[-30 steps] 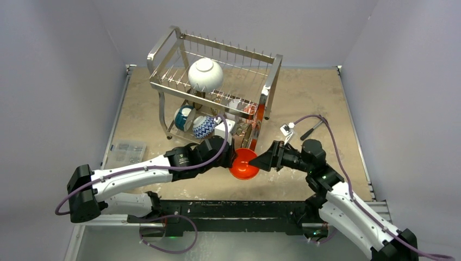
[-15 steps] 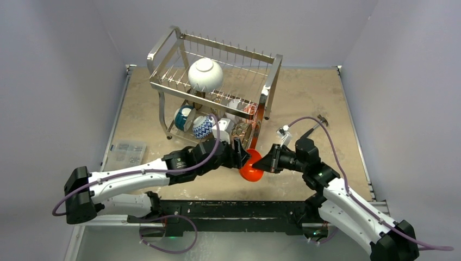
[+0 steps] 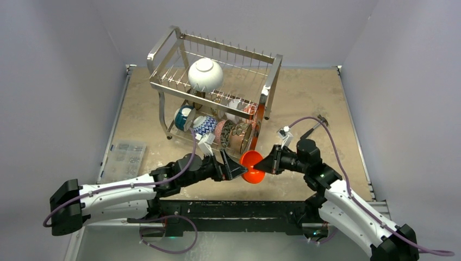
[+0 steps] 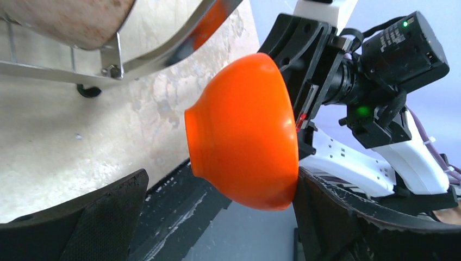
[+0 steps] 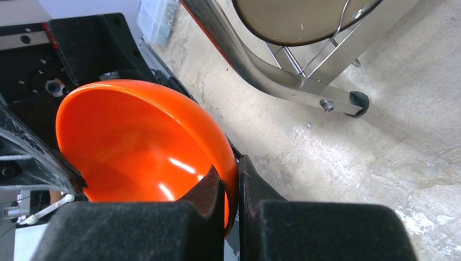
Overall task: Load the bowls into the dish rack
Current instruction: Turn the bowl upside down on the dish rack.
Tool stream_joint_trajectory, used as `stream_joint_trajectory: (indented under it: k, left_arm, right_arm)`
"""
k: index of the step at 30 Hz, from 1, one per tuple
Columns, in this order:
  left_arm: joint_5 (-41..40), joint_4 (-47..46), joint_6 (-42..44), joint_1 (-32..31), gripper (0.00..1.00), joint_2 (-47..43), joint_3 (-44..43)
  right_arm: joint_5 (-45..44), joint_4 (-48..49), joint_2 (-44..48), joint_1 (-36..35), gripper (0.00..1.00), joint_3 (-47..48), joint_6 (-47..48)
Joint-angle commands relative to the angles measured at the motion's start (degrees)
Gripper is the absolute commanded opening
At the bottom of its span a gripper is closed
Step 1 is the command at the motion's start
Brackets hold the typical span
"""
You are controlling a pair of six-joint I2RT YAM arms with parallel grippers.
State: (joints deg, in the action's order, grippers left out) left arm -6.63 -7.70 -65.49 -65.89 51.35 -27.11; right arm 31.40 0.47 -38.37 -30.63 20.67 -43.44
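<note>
The right pincer was clamped on the rim of the orange bowl, just in front of the dish rack. The left pincer stood fully open, holding nothing. Risk: a rim-only grip could let the bowl pivot and drop to the worktop.

Tan bowl cut off at top edge, clear box contents unreadably small

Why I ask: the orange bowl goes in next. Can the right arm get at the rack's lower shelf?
Probably yes: the right gripper holds the orange bowl beside the rack's near right corner, nothing between them.
</note>
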Motion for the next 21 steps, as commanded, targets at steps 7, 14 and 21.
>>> stream_joint_trajectory:
  k: [7, 14, 21]
  left_arm:
    - [6.04, -10.2, 0.55, 0.14, 0.96, 10.81, -3.96]
    - [4.61, -11.55, 1.4, 0.23, 0.83, 10.77, -4.86]
    - [5.33, -15.52, 1.25, 0.25, 0.44, 10.29, -2.87]
  right_arm:
    - [2.15, 3.31, -0.91, 0.42, 0.0, 4.73, 0.68]
    - [1.93, 2.84, -1.35, 0.33, 0.0, 5.26, 1.42]
    - [2.56, 3.86, -2.09, 0.42, 0.0, 4.98, 1.44]
